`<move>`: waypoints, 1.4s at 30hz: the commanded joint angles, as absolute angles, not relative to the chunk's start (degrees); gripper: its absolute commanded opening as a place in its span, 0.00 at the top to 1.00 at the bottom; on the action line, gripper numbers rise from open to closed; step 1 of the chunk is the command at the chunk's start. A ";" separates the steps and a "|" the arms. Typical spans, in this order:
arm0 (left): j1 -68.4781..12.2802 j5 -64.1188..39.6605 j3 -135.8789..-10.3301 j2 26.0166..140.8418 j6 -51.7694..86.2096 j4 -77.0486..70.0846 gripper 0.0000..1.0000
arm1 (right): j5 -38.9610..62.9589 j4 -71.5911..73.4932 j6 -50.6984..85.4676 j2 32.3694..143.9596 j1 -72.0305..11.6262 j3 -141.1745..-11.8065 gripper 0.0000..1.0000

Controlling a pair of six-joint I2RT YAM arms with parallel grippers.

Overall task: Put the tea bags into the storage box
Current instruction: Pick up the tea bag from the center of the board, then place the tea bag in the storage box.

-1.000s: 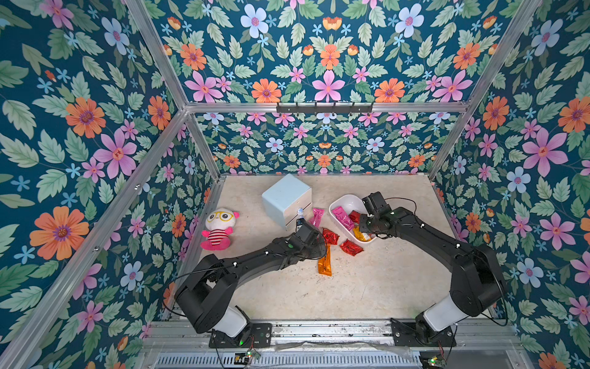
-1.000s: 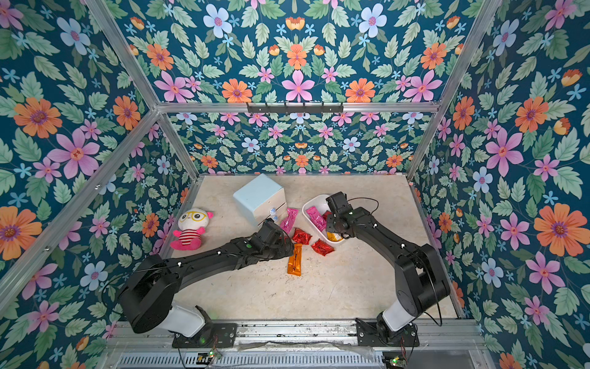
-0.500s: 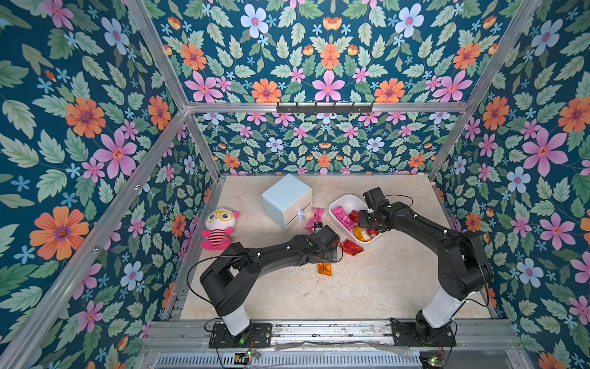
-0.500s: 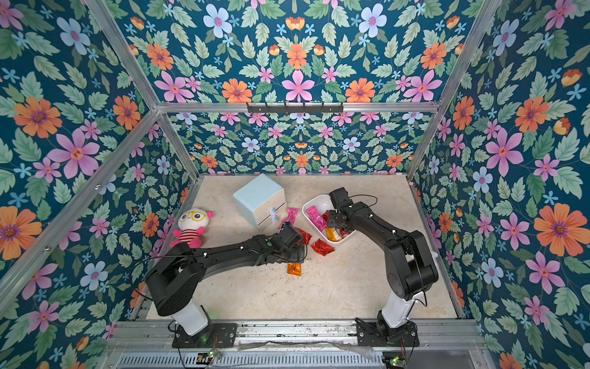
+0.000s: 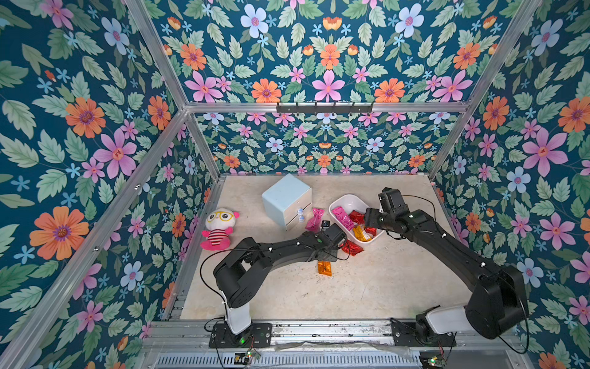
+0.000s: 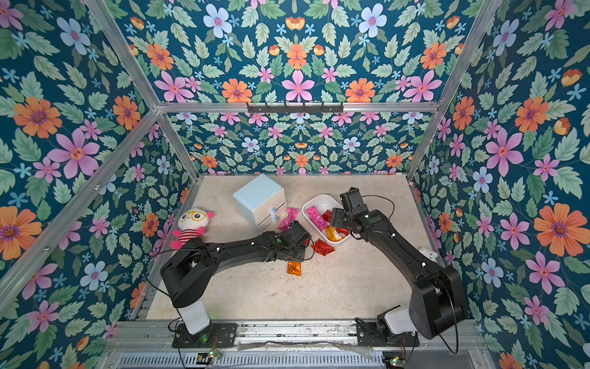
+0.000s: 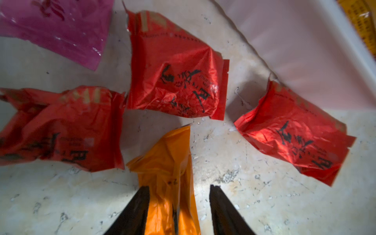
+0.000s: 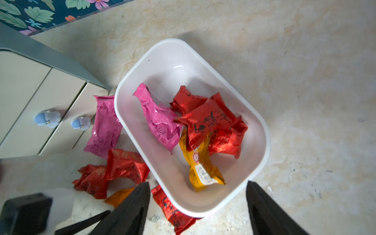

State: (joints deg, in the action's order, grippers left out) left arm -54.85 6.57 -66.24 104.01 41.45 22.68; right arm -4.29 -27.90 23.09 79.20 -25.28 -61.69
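The white storage box (image 5: 349, 200) (image 8: 262, 138) holds several tea bags: a pink one (image 8: 158, 120), red ones (image 8: 207, 122) and a yellow one (image 8: 201, 168). My right gripper (image 8: 197, 203) (image 5: 369, 219) hovers open over the box's near end, with nothing in it. On the table beside the box lie three red tea bags (image 7: 177, 77) (image 7: 61, 128) (image 7: 293, 134), a pink one (image 7: 57, 26) (image 5: 314, 219) and an orange one (image 7: 168, 162) (image 5: 324, 267). My left gripper (image 7: 179, 203) straddles the orange bag; one finger touches it and a gap shows at the other.
A pale blue drawer cabinet (image 5: 284, 198) stands just left of the box, with the loose pink bag against its front. A plush toy (image 5: 220, 228) lies by the left wall. Flowered walls close in the table on three sides.
My left gripper has come down from the red bags to the orange bag, and its jaws have narrowed around it. The right gripper's jaws have opened wide above the box.
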 commanded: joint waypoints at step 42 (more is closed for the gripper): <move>-47.08 0.81 -97.65 117.36 31.06 18.46 1.00 | -4.66 -23.44 32.75 63.06 -25.23 -43.58 0.17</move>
